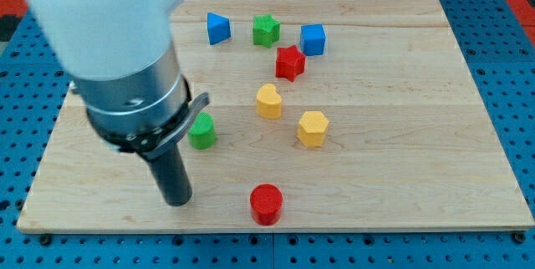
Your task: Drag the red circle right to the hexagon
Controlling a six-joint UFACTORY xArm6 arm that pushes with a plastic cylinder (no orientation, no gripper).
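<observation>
The tabletop [435, 177] is a pale wooden board, and the arm's grey body covers much of its left half, ending in the dark rod whose lower end, my tip [177, 202], rests near the bottom edge, left of centre. There is no hand on this rig, so nothing opens, closes or is held; the rod only pushes. The red circle [267, 204] lies close to the bottom edge near its middle, apart from my tip and level with it. The yellow hexagon [313, 128] sits further from the bottom edge and toward the right edge from the circle, with the yellow heart-like block [268, 101] beyond it, and the green cylinder [201, 130] just beside the rod. I judge the push has not begun. To do it well, bring my tip against the circle's side facing the bottom-left corner, centred so the circle does not roll off, then push steadily and diagonally, stopping as it meets the hexagon rather than knocking it away.
</observation>
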